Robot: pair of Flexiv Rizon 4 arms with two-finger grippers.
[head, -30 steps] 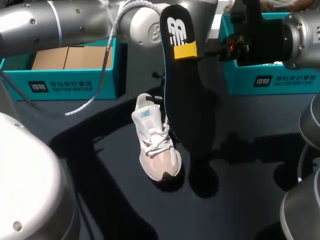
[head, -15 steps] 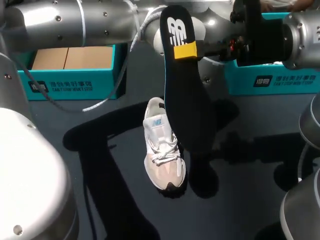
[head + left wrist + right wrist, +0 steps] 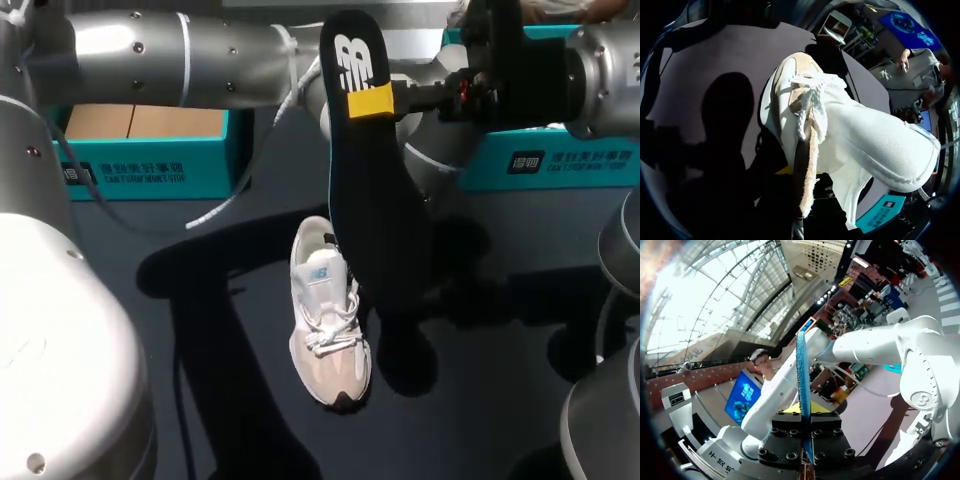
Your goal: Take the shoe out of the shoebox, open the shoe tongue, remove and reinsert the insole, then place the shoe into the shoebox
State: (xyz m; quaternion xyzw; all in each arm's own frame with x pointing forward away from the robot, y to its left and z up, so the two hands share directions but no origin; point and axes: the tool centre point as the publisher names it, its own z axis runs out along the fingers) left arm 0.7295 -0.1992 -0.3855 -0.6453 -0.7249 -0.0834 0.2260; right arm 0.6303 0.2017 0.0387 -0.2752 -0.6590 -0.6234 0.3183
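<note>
Black insole [image 3: 375, 220] stands on edge in the upper middle of the overhead frame, heel end up, pinched by the right fingers [image 3: 370, 103], one yellow tip flat against its face. The right arm [image 3: 590, 70] comes in from the upper right. In the right wrist view the insole [image 3: 802, 365] runs edge-on, blue along its rim, straight out between the two closed fingers. The white and pale pink shoe [image 3: 328, 325] rests in the centre of the overhead frame, just lower left of the insole, toe toward the lower edge, laces up, on the dark worktop [image 3: 480, 400]. The left arm [image 3: 180, 45] crosses the top of the frame and its end is hidden behind the insole. In the left wrist view the shoe [image 3: 840, 130] fills the space ahead of the left fingers [image 3: 784, 171], which grip its heel end; only a sliver of yellow shows beneath it. A teal shoebox [image 3: 150, 165] sits at the upper left, a second teal box [image 3: 560, 160] at the upper right
</note>
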